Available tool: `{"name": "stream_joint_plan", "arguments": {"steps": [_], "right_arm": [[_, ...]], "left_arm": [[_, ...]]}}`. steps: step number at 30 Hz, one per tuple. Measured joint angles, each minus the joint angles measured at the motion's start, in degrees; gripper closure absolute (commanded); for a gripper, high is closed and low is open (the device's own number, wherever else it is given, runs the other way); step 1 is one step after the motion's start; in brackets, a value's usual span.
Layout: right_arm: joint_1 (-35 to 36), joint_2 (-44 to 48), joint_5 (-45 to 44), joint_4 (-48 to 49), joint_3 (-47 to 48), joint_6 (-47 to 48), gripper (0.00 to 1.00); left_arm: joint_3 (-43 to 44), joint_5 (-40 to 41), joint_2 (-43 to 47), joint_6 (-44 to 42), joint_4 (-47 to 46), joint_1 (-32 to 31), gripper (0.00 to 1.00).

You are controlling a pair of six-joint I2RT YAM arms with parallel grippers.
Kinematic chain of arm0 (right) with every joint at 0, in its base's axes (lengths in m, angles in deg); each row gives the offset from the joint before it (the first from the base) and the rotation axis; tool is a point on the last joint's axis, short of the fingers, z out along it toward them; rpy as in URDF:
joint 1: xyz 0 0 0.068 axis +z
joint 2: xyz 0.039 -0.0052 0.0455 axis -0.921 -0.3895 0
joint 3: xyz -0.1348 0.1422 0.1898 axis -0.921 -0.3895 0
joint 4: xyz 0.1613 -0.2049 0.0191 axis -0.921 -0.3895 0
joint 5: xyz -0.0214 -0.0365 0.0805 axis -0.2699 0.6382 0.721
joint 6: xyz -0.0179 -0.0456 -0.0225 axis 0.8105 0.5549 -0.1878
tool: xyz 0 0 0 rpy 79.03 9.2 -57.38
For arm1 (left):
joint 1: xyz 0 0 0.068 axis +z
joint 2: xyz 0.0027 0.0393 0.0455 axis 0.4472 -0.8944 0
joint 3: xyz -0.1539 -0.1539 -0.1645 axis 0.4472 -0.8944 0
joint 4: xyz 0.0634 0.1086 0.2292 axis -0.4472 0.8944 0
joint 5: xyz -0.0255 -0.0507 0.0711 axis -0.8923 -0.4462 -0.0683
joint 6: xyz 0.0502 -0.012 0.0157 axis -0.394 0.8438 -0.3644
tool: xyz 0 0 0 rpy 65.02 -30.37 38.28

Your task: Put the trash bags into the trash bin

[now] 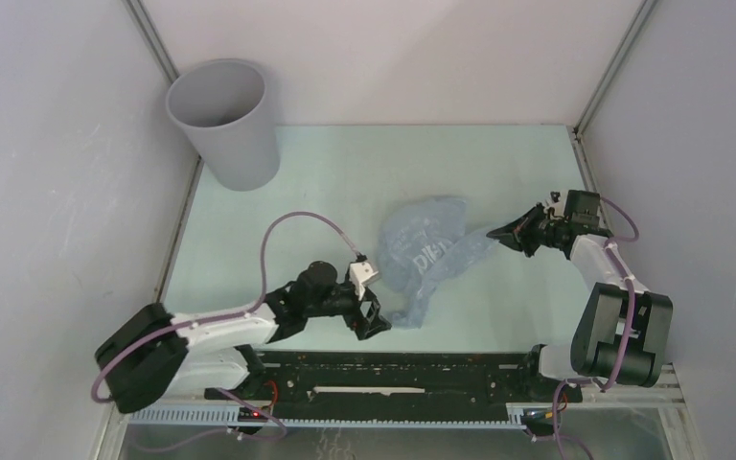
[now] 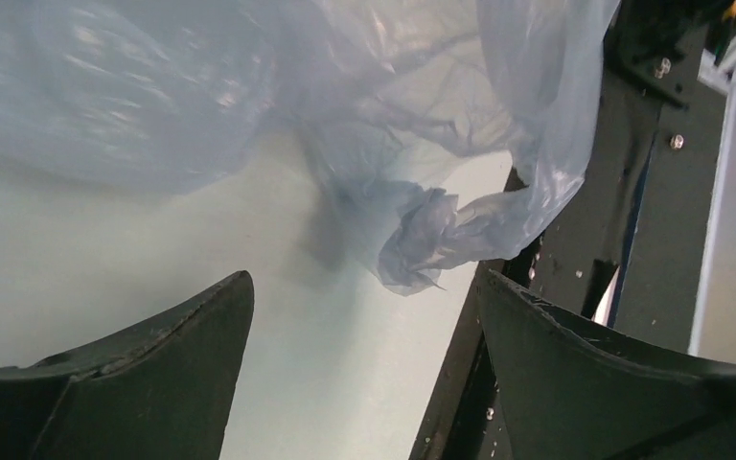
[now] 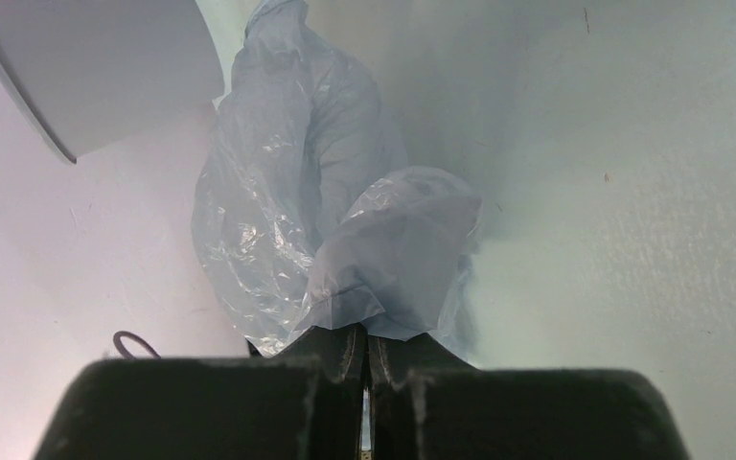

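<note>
The trash bag (image 1: 429, 251), pale blue and crinkly with white lettering, lies bunched mid-table. My right gripper (image 1: 494, 235) is shut on the bag's right edge; in the right wrist view the plastic (image 3: 345, 220) billows out from the closed fingertips (image 3: 364, 333). My left gripper (image 1: 379, 321) is open just left of the bag's lower tail. In the left wrist view that twisted tail (image 2: 422, 235) hangs just beyond the spread fingers (image 2: 163, 364), with nothing between them. The grey trash bin (image 1: 222, 120) stands upright in the far left corner, far from both grippers, and its wall (image 3: 86, 67) shows at the top left of the right wrist view.
White walls close in the table on the left, back and right. A black rail (image 1: 393, 379) runs along the near edge between the arm bases, and also shows in the left wrist view as the rail (image 2: 632, 192) right of the bag's tail. A purple cable (image 1: 292, 225) loops above the left arm.
</note>
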State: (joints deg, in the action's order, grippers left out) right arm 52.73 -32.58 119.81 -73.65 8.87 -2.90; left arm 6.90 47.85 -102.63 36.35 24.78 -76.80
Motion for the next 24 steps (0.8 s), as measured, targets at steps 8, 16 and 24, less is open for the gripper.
{"name": "stream_joint_plan", "arguments": {"steps": [8,16,24], "right_arm": [[0.6,0.0,0.0,-0.8,0.0,0.7,1.00],[0.9,0.0,0.0,-1.2,0.0,1.0,1.00],[0.9,0.2,-0.1,-1.2,0.0,1.0,1.00]], "left_arm": [[2.6,-3.5,-13.5,-1.7,-5.2,-4.9,0.09],[9.5,-2.3,-19.0,-1.6,-10.1,-6.2,0.27],[9.6,0.2,-19.7,-0.2,-11.4,-6.5,0.74]]}}
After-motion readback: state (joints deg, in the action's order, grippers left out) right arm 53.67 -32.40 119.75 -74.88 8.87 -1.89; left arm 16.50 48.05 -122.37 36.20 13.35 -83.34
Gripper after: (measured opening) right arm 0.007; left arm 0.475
